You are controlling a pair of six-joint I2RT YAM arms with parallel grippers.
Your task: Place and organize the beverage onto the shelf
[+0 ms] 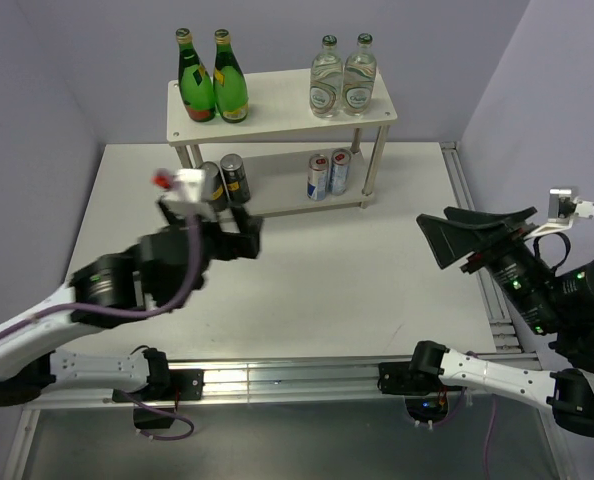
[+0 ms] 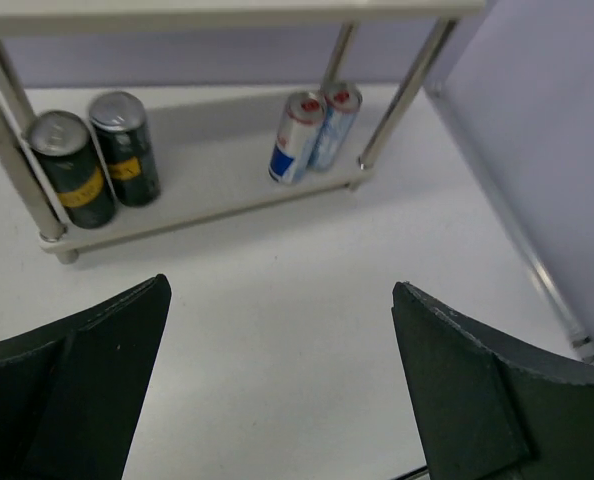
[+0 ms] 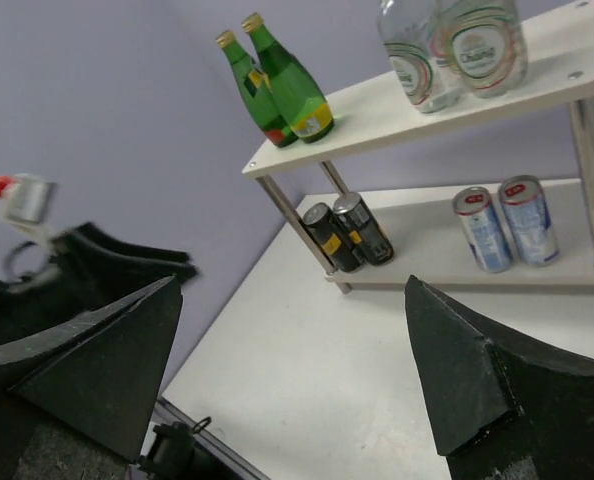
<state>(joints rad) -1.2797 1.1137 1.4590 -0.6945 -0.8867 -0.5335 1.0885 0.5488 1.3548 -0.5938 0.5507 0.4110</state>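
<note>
Left gripper (image 2: 280, 300) jaws held apart, empty; shelf (image 2: 217, 185) seen beyond jaws. Right gripper (image 3: 293, 300) jaws held apart, empty.

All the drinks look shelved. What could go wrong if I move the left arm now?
The left gripper, jaws open, is held high and well back from the two dark cans with yellow labels on the lower tier; a forward sweep could topple them. Bumping the pale two-tier wooden shelf could rock the tall green glass bottles on its top board.
</note>
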